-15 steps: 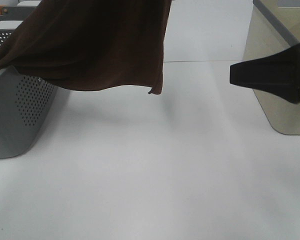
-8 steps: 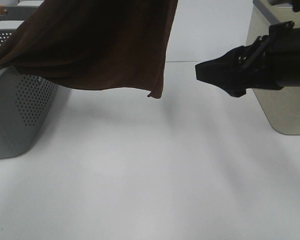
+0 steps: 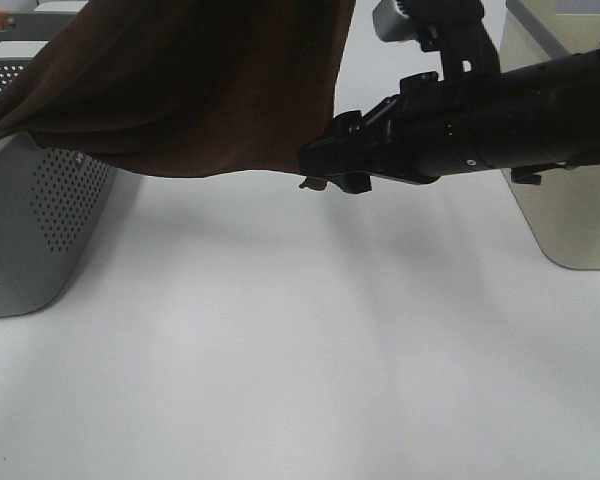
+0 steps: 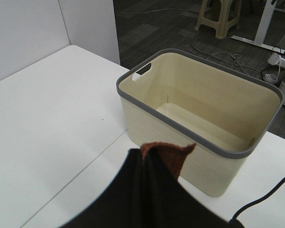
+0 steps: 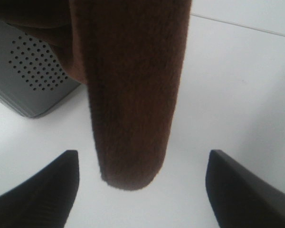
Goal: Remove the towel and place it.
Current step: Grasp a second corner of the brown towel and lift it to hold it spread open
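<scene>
The towel (image 3: 190, 90) is a dark brown plush cloth hanging from above the exterior view. Its left part still trails over the grey basket (image 3: 30, 220), and its lower right corner hangs free above the table. My left gripper (image 4: 145, 164) is shut on a pinched fold of the towel (image 4: 167, 153); it is out of the exterior view. My right gripper (image 3: 320, 168) reaches in from the right to that hanging corner. In the right wrist view the towel's (image 5: 133, 95) edge hangs between the open fingers (image 5: 42, 190), touching neither.
An empty beige basket with a grey rim (image 4: 199, 118) stands at the right of the table (image 3: 570, 220). The perforated grey basket (image 5: 33, 71) stands at the left. Bare white table (image 3: 300, 360) lies between and in front of them.
My right arm has swept left from the right edge to the towel's hanging corner. The towel and the left gripper have barely moved.
</scene>
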